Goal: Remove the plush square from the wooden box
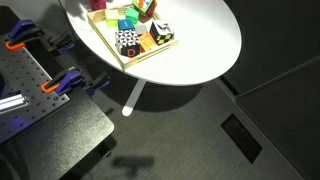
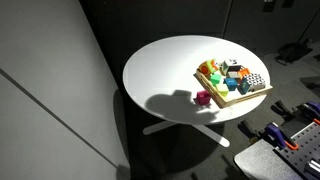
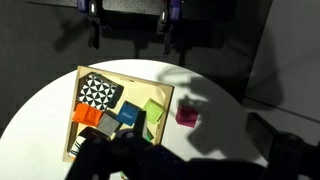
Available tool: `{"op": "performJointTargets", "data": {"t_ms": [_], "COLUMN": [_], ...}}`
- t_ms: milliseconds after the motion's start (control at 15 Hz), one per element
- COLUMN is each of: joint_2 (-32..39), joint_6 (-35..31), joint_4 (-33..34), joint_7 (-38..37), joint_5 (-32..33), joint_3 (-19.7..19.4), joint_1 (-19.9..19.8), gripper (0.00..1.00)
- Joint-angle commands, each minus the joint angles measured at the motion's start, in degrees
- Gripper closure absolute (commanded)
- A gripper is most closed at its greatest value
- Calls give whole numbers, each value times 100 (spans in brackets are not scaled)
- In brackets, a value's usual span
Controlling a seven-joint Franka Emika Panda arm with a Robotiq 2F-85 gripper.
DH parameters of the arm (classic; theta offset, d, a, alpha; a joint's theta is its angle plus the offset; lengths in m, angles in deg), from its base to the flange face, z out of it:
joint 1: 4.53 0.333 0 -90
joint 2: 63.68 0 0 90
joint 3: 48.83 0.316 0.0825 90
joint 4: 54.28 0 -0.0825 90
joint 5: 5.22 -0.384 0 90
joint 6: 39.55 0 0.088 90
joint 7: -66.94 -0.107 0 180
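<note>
Round white worktop (image 2: pixel 160 65): light wooden box (image 3: pixel 125 78) holding coloured blocks; magenta plush square (image 3: pixel 186 115) beside it, apparently removed; fingers (image 3: pixel 110 160) blurred, spacing indiscernible.

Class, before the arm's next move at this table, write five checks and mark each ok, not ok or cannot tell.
1. Box fully on the table: ok.
2. Pink cube outside the box, on the table beside it: ok.
3. Patterned square out of the box: not ok, it lies in a corner of it.
4. Which piece is the plush square: cannot tell.
5. Gripper open and empty: cannot tell, the wrist view shows only dark blur.
</note>
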Motion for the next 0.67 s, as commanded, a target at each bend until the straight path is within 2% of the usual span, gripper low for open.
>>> {"op": "performJointTargets", "data": {"t_ms": [0, 600], "joint_2": [2, 274], "joint_6": [13, -248], "joint_4": [12, 70], "joint_7": [7, -115], "joint_5": [-5, 77], "joint_3": [18, 0], "joint_1": [-23, -122], "gripper": [0, 0]}}
